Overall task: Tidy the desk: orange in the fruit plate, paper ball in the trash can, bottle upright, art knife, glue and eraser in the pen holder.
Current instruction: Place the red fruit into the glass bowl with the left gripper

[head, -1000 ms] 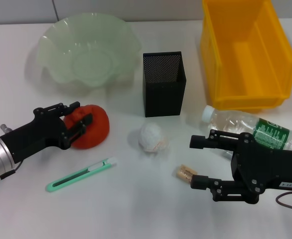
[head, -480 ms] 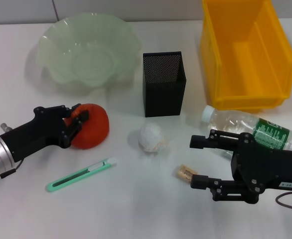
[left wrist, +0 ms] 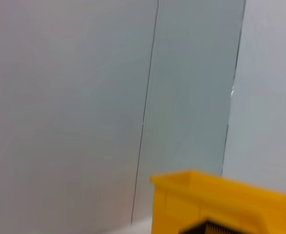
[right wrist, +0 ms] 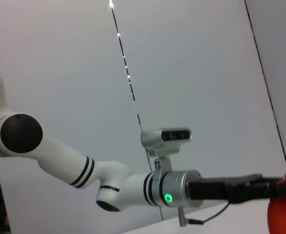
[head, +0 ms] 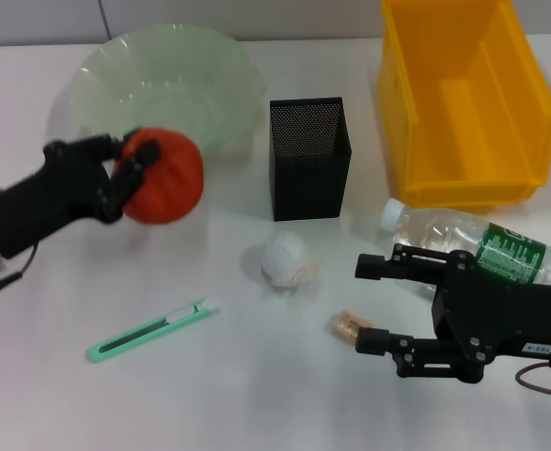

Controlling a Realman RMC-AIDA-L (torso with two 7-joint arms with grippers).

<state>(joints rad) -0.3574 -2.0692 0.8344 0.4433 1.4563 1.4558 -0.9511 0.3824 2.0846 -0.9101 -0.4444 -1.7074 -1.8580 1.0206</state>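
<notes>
Currently the orange (head: 163, 175) hangs just short of the green fruit plate (head: 167, 58) rim, gripped by the left gripper (head: 128, 171) fingers; risk: slipping or clipping the rim; right gripper (head: 374, 305) idle, fingers open, near the bottle (head: 478, 246).

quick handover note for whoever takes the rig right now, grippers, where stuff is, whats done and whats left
Left gripper: shut on the orange, held at the near rim of the fruit plate, not in it yet.
Right gripper: open, well above the desk at the near right, holding nothing.
Paper ball: on the desk in front of the pen holder.
Bottle: lying on its side before the yellow bin.
Art knife: flat on the desk, near left.
Small tan piece, maybe the eraser: beside the right gripper.
Glue: not seen.
Done: nothing placed. Left: every item.
</notes>
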